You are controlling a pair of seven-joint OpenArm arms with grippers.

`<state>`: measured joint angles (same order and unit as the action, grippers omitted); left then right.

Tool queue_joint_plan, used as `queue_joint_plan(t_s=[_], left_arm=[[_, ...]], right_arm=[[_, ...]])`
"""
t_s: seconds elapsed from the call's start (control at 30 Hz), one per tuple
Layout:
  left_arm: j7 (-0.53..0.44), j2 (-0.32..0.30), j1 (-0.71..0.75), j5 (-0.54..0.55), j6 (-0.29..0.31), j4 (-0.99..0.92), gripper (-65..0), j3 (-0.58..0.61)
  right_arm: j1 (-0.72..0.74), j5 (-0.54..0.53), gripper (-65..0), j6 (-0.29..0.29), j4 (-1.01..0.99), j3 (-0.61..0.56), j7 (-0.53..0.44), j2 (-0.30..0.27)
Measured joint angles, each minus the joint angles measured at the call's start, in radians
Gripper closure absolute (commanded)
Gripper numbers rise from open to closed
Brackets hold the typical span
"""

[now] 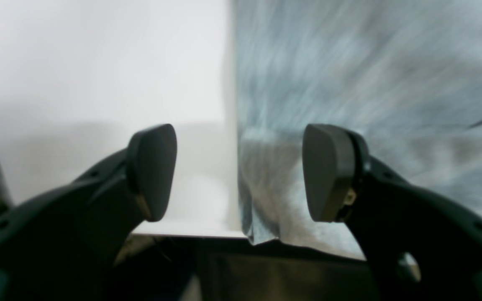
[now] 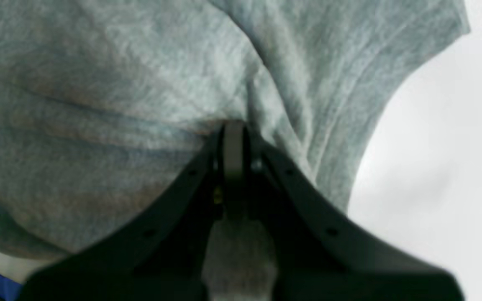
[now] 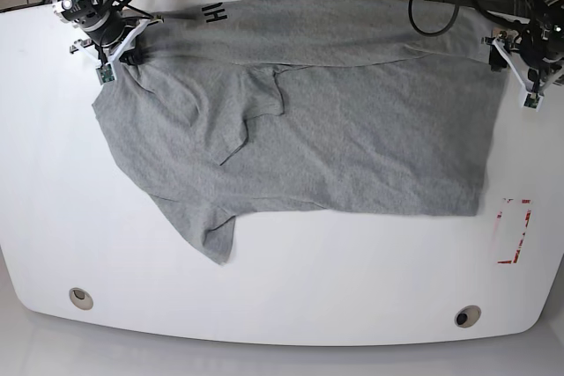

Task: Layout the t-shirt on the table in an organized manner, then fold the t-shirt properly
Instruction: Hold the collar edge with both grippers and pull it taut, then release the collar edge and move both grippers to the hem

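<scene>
**Spreading the shirt: one corner pinched, the other claw waiting open**

Nearest the base camera, the table (image 3: pixel 282 305) lies bare along its front edge, with two metal grommets (image 3: pixel 80 298) and a red-and-white mark (image 3: pixel 514 231) off to one side. Beyond that bare strip the t-shirt (image 3: pixel 352 147) sprawls across the middle and back of the table. It is partly folded over itself, one sleeve points toward the front, and black letters show at the far edge.

At the far corner on the base view's left, the right claw (image 2: pixel 233 133) is clamped tight on a bunch of the shirt's cloth, which puckers around the closed tips. At the far corner on the other side, the left claw (image 1: pixel 239 171) stands wide and holds nothing. The shirt's side edge runs straight up between its two pads (image 1: pixel 153 171), and the corner hangs just over the table's rim.

To do this step well, the left claw probably needs to stay open and draw away from that edge. The right claw can then let go of its corner. Uneven tension may skew the hem or drag more cloth off the table.
</scene>
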<state>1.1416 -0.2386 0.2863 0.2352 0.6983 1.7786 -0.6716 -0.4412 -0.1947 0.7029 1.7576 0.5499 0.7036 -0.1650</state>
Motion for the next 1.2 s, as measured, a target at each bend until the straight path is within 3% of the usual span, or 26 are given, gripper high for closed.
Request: queue_joint_plan(t_s=[0.43, 0.67, 0.93, 1.0, 1.2], left_arm=[[-0.088, -0.078, -0.066, -0.001, 0.000, -0.239, -42.6, -0.002], [-0.087, -0.107, -0.118, 0.000, 0.000, -0.231, -42.6, -0.003], [0.036, -0.115, -0.160, -0.003, 0.000, -0.077, -42.6, -0.005], [0.053, -0.114, -0.184, 0.001, 0.000, -0.028, -42.6, -0.004], [0.063, -0.108, -0.248, 0.003, -0.001, 0.040, -42.6, -0.003]], right_arm=[[0.000, 0.000, -1.6, 0.000, 0.000, -0.001, 0.000, 0.002], [-0.003, 0.004, -1.9, -0.003, 0.041, -0.001, 0.008, 0.001], [-0.003, 0.007, -2.7, -0.006, 0.137, -0.001, 0.008, -0.001], [-0.001, 0.007, -7.0, -0.006, 0.162, -0.001, 0.018, -0.001], [0.094, 0.013, -35.4, 0.002, 0.167, -0.001, 0.071, 0.002]])
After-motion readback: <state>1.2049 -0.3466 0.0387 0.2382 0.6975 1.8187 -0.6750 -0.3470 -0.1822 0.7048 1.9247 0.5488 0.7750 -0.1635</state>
